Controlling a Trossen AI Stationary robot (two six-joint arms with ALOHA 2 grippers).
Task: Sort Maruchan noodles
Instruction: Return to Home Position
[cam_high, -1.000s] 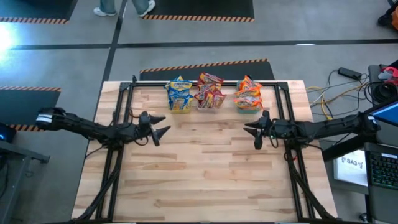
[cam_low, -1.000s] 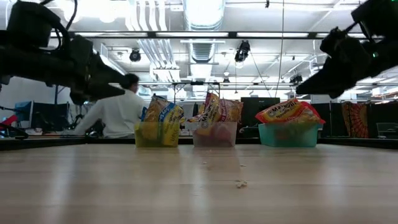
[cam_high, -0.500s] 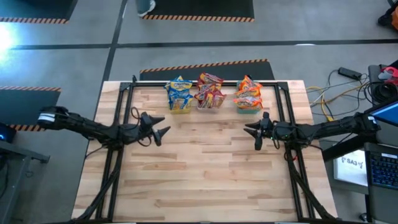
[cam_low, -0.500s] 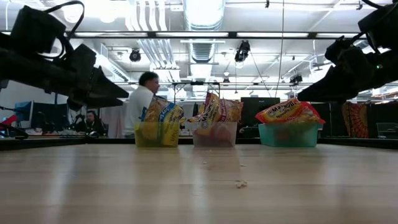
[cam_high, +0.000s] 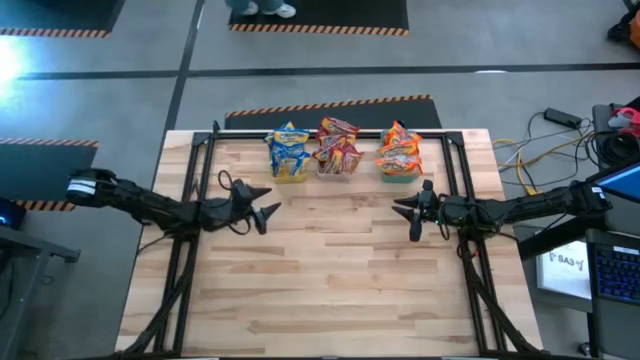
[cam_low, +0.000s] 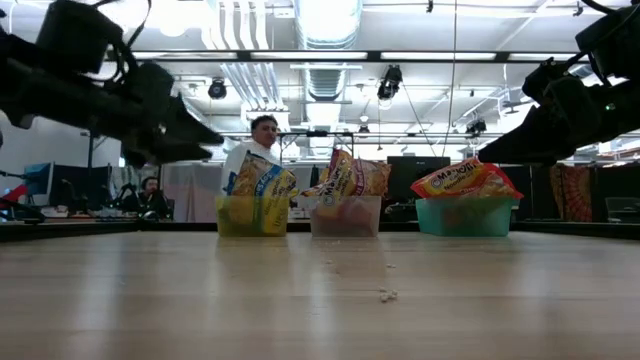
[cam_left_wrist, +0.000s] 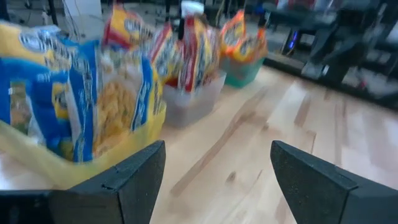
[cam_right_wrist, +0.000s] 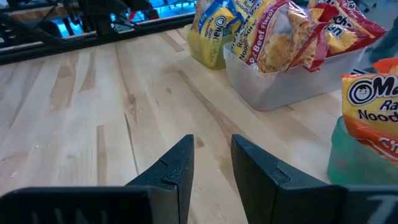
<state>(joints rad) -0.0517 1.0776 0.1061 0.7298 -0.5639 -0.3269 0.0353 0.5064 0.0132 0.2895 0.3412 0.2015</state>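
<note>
My left gripper (cam_high: 268, 203), open & empty, drifts inward, right gripper (cam_high: 404, 220) open too; shiny plastic noodle packets (cam_high: 338, 150) all fill the small plastic bins (cam_low: 345, 218), so sorting's prob. done.

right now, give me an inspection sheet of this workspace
surface: wood table, three bins along its far edge
job's things: blue packs in yellow bin, red packs in clear bin, orange packs in green bin; none loose
clutter: crumbs mid-table
pincers: left pincer open, right pincer narrowly open, both empty, above the table
cables: cables on the floor, right of the table
surroundings: person beyond the bins
</note>
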